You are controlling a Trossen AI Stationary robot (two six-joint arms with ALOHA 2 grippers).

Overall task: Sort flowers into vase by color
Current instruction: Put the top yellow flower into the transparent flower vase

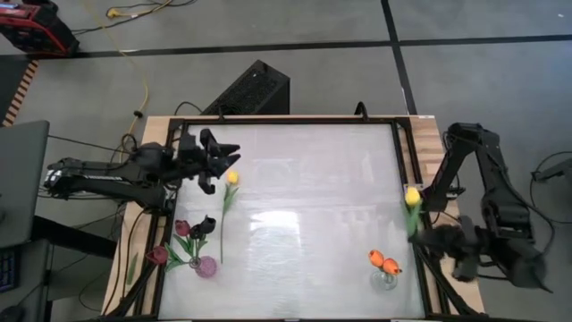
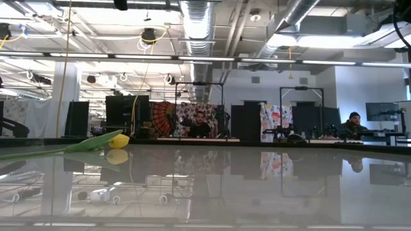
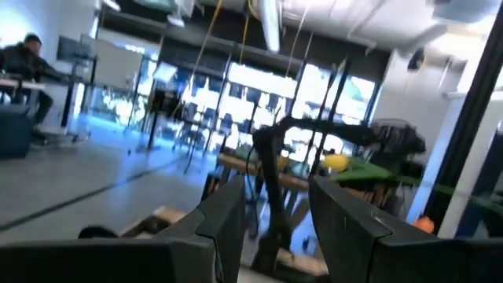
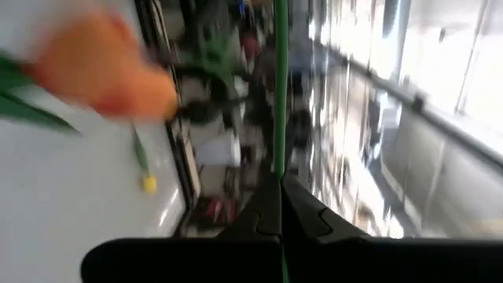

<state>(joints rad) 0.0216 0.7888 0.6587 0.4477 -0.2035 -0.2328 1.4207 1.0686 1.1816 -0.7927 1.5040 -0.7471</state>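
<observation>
- At the table's right edge, I have the right gripper clamped on the green stem of a yellow tulip; in the right wrist view the fingers meet on the stem with no gap.
- I judge the step in hand is carrying this yellow flower to a vase; no vase with yellow heads shows.
- Near the front right corner stands a clear vase with orange tulips, so this flower does not belong there, I think.
- Near the front left corner a pink vase carries dark maroon tulips.
- Another yellow tulip lies flat on the table towards the left edge, just beside the left gripper, which hovers released with fingers spread, holding nothing.
- Next I would need to bring the stem to the middle and hand it over to the left gripper.
</observation>
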